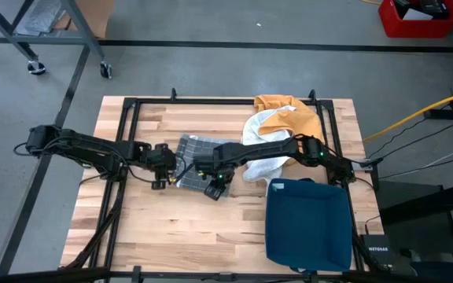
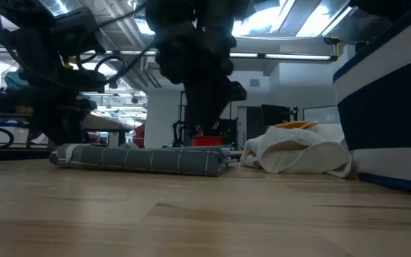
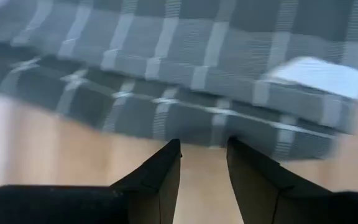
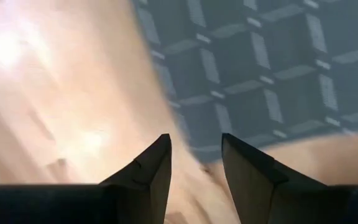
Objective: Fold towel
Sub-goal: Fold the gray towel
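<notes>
Looking down from the high view, I see the grey checked towel (image 1: 193, 149) lying folded near the middle of the table (image 1: 156, 228), closer to its far edge than its near one. My left gripper (image 1: 163, 167) sits at the towel's left side and my right gripper (image 1: 215, 182) at its near edge, both low over the cloth. A white and mustard cloth heap (image 1: 278, 130) lies towards the far right corner, and a blue bin (image 1: 309, 222) fills the near right corner.

From the low view, the towel (image 2: 141, 158) reads as a flat, thick roll on the wood, with both arms hanging dark above it.

Through the left wrist view, my fingers (image 3: 160, 180) stand a narrow gap apart with nothing between them, the towel's edge (image 3: 185, 93) just ahead.

Through the right wrist view, same story (a narrow empty gap), tips (image 4: 151, 171) over bare wood beside the towel's corner (image 4: 272, 81).

I judge the fold needs both tips pinching just one layer at matching corners, then lifting evenly.
</notes>
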You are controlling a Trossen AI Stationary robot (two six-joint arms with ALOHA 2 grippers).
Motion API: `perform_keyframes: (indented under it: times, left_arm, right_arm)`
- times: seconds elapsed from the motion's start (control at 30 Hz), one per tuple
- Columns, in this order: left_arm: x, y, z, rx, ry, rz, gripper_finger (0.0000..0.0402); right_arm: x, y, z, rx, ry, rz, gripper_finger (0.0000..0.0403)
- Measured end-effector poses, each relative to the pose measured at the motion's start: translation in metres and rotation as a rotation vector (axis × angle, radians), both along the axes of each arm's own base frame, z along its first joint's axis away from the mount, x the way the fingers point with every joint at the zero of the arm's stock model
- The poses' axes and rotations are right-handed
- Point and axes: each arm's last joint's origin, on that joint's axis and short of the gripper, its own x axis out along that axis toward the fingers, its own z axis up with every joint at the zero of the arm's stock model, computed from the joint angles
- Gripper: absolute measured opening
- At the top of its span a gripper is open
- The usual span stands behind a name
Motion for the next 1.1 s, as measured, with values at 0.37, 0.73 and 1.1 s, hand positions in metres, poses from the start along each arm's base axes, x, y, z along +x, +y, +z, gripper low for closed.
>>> perform_keyframes:
  times: [0.37,0.73,1.1]
  left_arm:
    - [0.000,-0.018,0.000,-0.025,0.003,-0.117,0.0122]
    - [-0.003,-0.041,0.000,-0.019,0.004,-0.263,0.0122]
    - [-0.010,-0.067,0.000,-0.020,-0.001,-0.420,0.0122]
  right_arm:
    - [-0.002,0.047,0.001,-0.041,-0.055,0.140,0.0143]
    - [-0.009,0.076,0.000,-0.401,-0.095,0.297,0.0143]
    - [-0.011,0.076,-0.011,-0.405,-0.029,0.298,0.0143]
